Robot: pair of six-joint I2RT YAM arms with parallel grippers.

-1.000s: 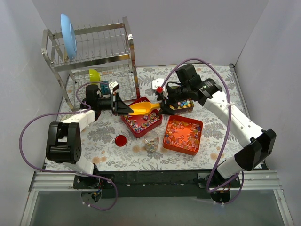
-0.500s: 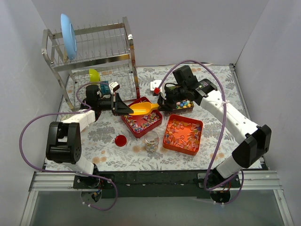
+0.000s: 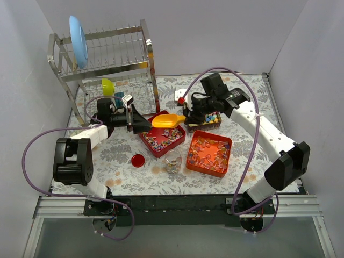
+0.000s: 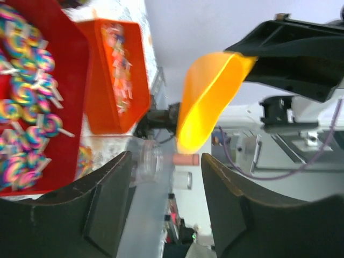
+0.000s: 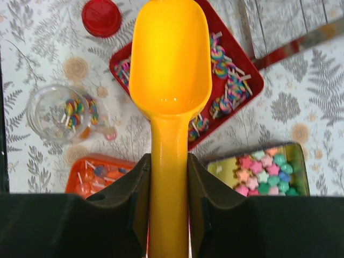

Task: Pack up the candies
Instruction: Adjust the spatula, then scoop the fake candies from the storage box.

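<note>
My right gripper (image 5: 168,166) is shut on the handle of a yellow scoop (image 5: 169,64), whose empty bowl hangs over the red tray of striped candies (image 5: 228,80). From above, the scoop (image 3: 167,120) sticks out left of the right gripper (image 3: 187,117). The left gripper (image 3: 146,125) stands open just left of the scoop's tip, with nothing between its fingers; in its own view the scoop (image 4: 207,102) floats ahead of it. Pastel star candies (image 3: 209,116) fill a dark tray, and reddish wrapped ones (image 3: 209,151) fill an orange tray. A glass jar (image 3: 173,160) holds a few candies.
A round red lid (image 3: 138,159) lies on the patterned cloth left of the jar. A metal dish rack (image 3: 107,59) stands at the back left with a blue plate (image 3: 78,35) and a yellow-green bowl (image 3: 108,85). Grey walls close in both sides.
The left gripper opened and let go of the scoop. The right gripper closed on the scoop's handle and drew it a little to the right.
</note>
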